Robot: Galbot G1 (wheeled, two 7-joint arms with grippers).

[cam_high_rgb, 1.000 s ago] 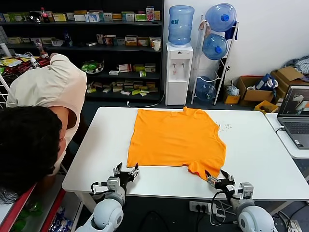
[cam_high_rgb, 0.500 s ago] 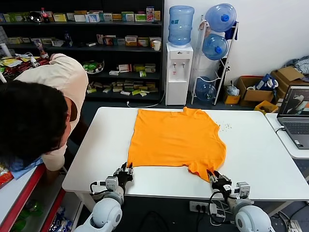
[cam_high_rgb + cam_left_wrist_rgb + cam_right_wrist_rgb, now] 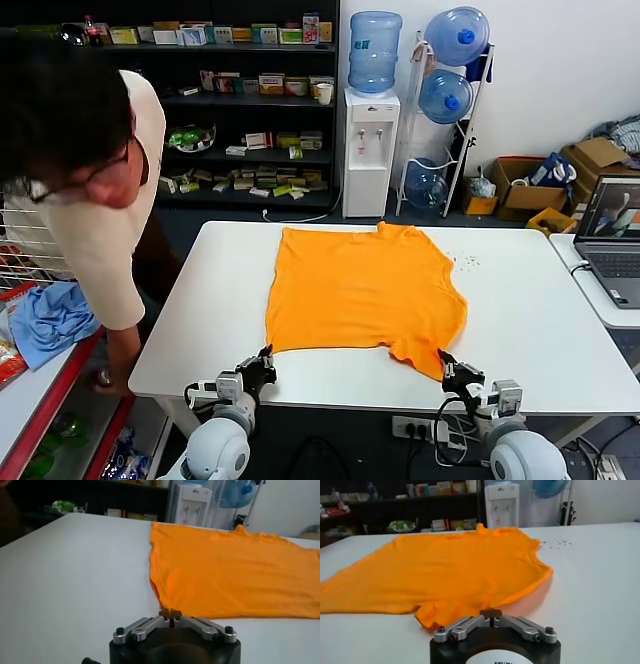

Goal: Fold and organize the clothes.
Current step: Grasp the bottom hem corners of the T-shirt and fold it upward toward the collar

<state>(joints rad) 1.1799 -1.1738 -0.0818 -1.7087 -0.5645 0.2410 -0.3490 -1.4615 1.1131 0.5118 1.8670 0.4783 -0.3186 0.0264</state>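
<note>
The bright orange T-shirt (image 3: pixel 365 290) lies spread flat on the white table (image 3: pixel 540 320), collar toward the right. My left gripper (image 3: pixel 268 356) is at the near left corner of the hem, shut on that corner; the left wrist view shows orange fabric (image 3: pixel 235 575) pinched between its closed fingertips (image 3: pixel 170 613). My right gripper (image 3: pixel 444 360) is at the near right sleeve tip, shut at the fabric's edge. The right wrist view shows the shirt (image 3: pixel 450 575) stretching away from its closed tips (image 3: pixel 491 613).
A person (image 3: pixel 90 180) stands bent over at the table's left side. A light blue cloth (image 3: pixel 45 320) lies on a rack below them. A laptop (image 3: pixel 615 240) sits on a side table at the right. Small specks (image 3: pixel 465 262) lie beside the shirt's far right.
Both grippers were open short of the shirt's near edge; they moved in and closed on its near corners. The person at the left has raised their head.
</note>
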